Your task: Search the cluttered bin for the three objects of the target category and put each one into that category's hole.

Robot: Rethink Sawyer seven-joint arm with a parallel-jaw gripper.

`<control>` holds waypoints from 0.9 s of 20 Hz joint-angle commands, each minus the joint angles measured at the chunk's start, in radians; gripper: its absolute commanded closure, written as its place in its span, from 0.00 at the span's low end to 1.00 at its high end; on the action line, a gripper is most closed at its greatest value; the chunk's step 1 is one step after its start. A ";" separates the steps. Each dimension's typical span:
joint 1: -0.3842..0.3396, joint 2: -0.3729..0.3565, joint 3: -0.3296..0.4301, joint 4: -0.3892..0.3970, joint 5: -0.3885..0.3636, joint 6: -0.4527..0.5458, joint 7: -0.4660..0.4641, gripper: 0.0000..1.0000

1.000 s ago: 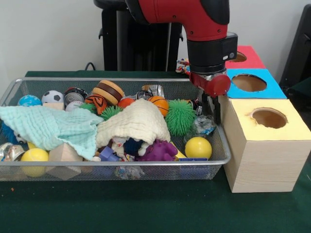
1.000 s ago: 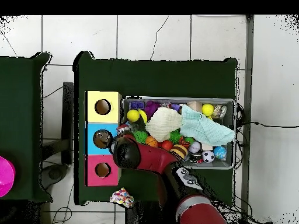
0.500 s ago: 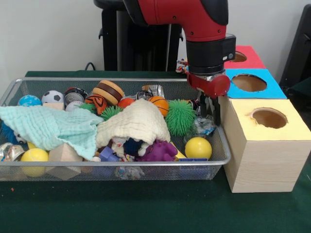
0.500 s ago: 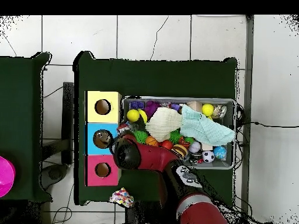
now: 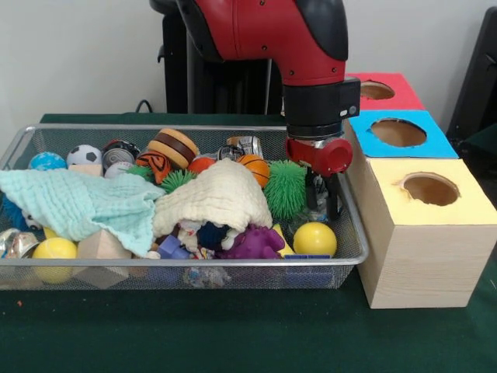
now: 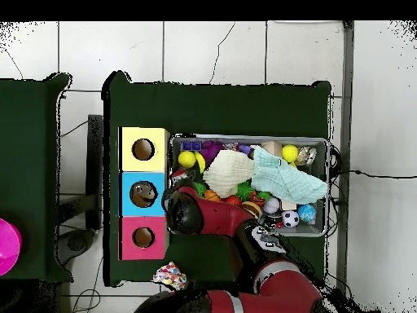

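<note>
On the green tabletop [image 5: 233, 334] a wire mesh bin [image 5: 178, 268] fills the left and middle of the front view. At its 9 o'clock end lie a blue ball [image 5: 46, 161], a small soccer ball [image 5: 83, 155] and a pale green cloth [image 5: 78, 203] draped over the clutter, with a yellow ball [image 5: 53, 250] and a wooden block [image 5: 101, 245] under its near edge. Toward 12 o'clock sit a toy burger [image 5: 174, 146] and a mini basketball [image 5: 254, 165]. In the middle a cream cloth [image 5: 213, 196] covers more toys, a purple toy [image 5: 252, 242] poking out at its 6 o'clock side. Right of it stands a spiky green ball [image 5: 287, 187], and at the bin's 5 o'clock corner rests a second yellow ball [image 5: 314, 238].

The red and black arm [image 5: 272, 31] comes down over the bin's 3 o'clock end. Its hand [image 5: 321, 200] hangs inside the bin, between the spiky green ball and the bin's wall, just above the second yellow ball; the fingers [image 5: 333, 198] point down and are spread, and whether they grip anything cannot be told.

Right of the bin stand three boxes in a row: the yellow-topped box [image 5: 423, 233] nearest, the blue-topped box [image 5: 397, 134] behind it, the red-topped box [image 5: 380, 91] farthest, each with a round hole on top.
</note>
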 commanded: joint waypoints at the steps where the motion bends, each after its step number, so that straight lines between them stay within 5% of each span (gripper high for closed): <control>1: -0.070 0.276 -0.025 -0.216 -0.048 -0.106 0.010 0.00; 12: -0.090 0.363 0.007 -0.268 -0.038 -0.069 0.032 0.00; 14: -0.071 0.363 -0.012 -0.285 -0.021 -0.001 0.005 0.00; 18: 0.118 0.365 -0.221 -0.395 0.089 0.322 -0.022 0.00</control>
